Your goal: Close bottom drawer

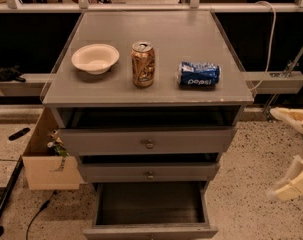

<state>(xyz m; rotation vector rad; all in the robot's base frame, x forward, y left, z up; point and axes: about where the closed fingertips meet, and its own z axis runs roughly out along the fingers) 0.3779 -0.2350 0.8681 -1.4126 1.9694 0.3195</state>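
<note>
The bottom drawer [150,209] of the grey cabinet is pulled far out, and its dark interior looks empty. Its flat front [148,231] lies at the lower edge of the view, so the knob barely shows. The middle drawer [149,172] and the top drawer [148,141] stand slightly out, each with a small brass knob. My gripper [292,151] is at the far right edge, beside the cabinet and over the floor. Its two cream fingers [292,183] are spread apart and hold nothing. It touches no drawer.
On the cabinet top [116,91] stand a cream bowl [95,58], an upright brown can [143,64] and a blue Pepsi can [198,74] lying on its side. An open box [48,169] sits on the speckled floor at the left. Cables lie nearby.
</note>
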